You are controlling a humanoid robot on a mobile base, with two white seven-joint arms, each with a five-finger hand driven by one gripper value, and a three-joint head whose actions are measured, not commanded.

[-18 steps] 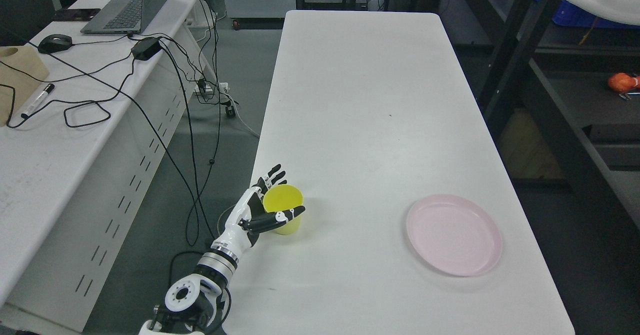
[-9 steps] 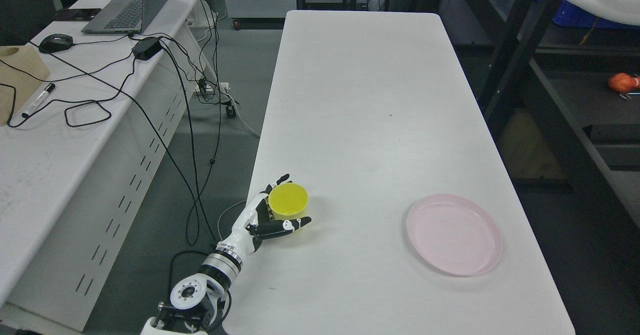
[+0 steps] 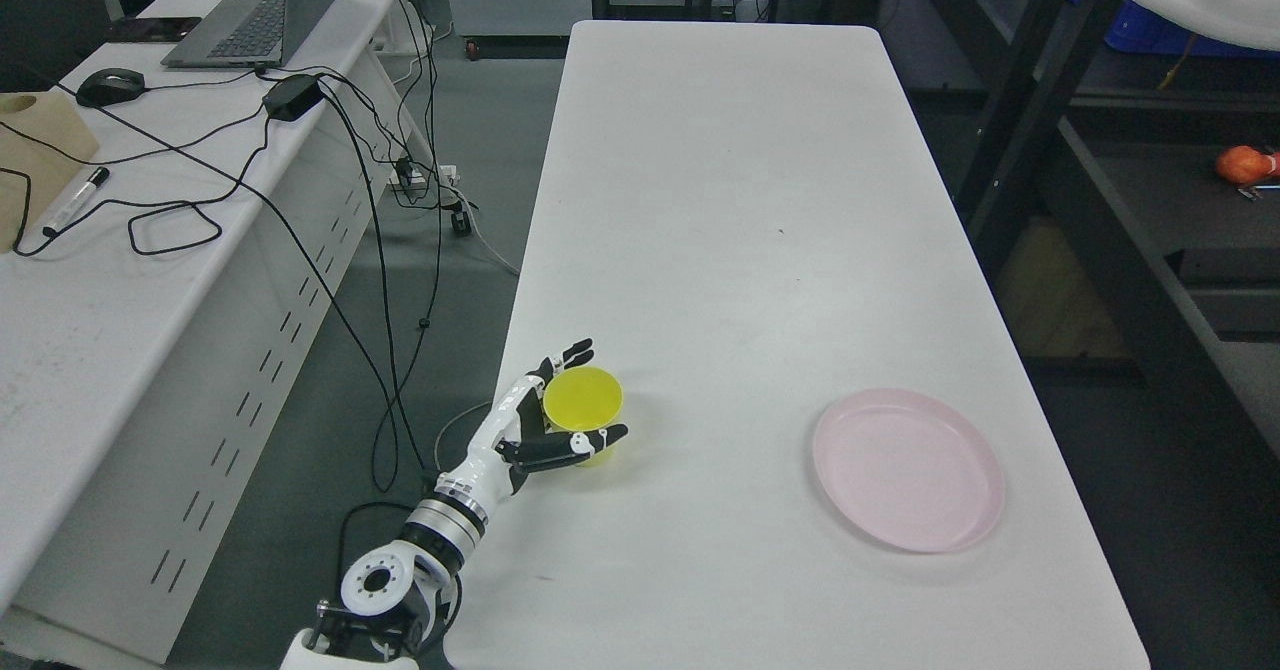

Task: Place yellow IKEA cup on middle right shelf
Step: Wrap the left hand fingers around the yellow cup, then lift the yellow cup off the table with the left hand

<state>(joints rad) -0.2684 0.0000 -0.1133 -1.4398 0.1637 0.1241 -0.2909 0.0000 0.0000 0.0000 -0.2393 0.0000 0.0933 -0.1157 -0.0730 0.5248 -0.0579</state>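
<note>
The yellow cup (image 3: 582,397) is at the near left edge of the white table (image 3: 720,200), its open mouth facing up. My left hand (image 3: 599,391) comes in from the lower left and is wrapped round the cup, the thumb (image 3: 592,440) on its near side and the fingers (image 3: 568,356) on its far side. The cup still rests on the tabletop. The dark metal shelf rack (image 3: 1130,200) stands to the right of the table. My right hand is out of view.
A pink plate (image 3: 908,468) lies on the table at the near right. An orange object (image 3: 1243,163) lies on a shelf of the rack. A desk with a laptop (image 3: 255,20), cables and a mouse stands at the left.
My left hand has closed round the cup and nudged it a little to the right along the table, off its first spot near the table edge.
</note>
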